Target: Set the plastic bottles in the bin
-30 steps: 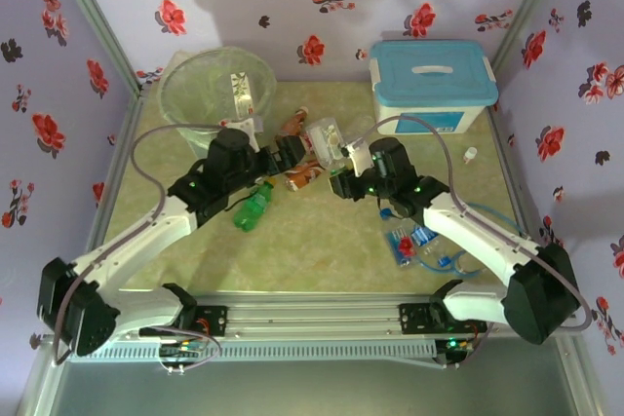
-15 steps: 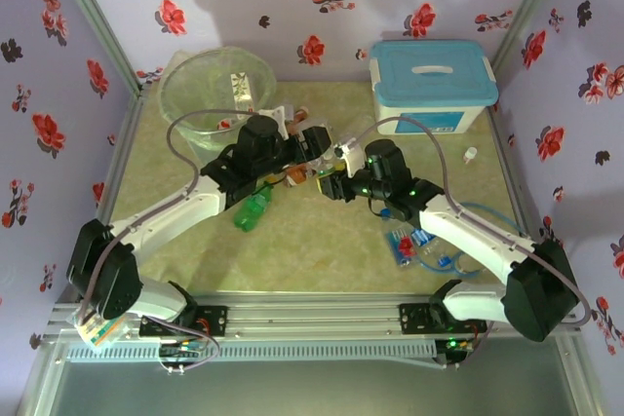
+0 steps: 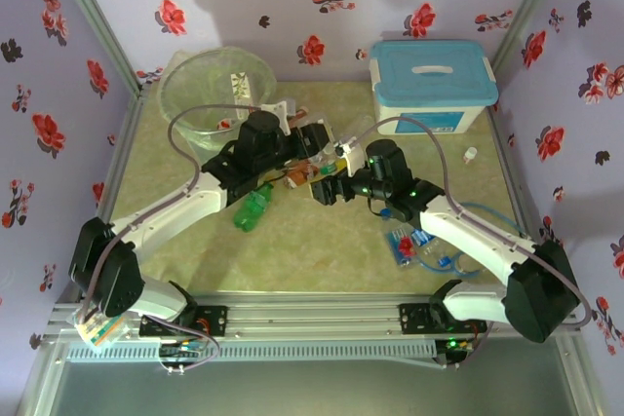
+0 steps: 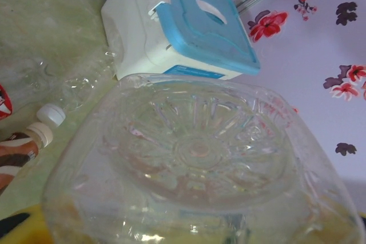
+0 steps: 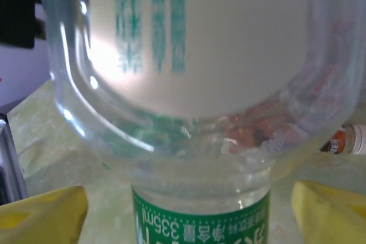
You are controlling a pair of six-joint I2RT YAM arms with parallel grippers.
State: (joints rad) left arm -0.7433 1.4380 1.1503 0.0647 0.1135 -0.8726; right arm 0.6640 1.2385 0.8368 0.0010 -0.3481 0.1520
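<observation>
The left gripper point(image 3: 314, 140) squeezes the clear bottle point(image 4: 200, 152) to carry it to the bin point(image 3: 185, 109). The right gripper point(image 5: 183, 215) has its fingers point(image 5: 43, 212) wide apart, so it holds nothing.

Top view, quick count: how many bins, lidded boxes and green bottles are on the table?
Bin: 1
Lidded box: 1
Green bottle: 1
Total: 3
</observation>
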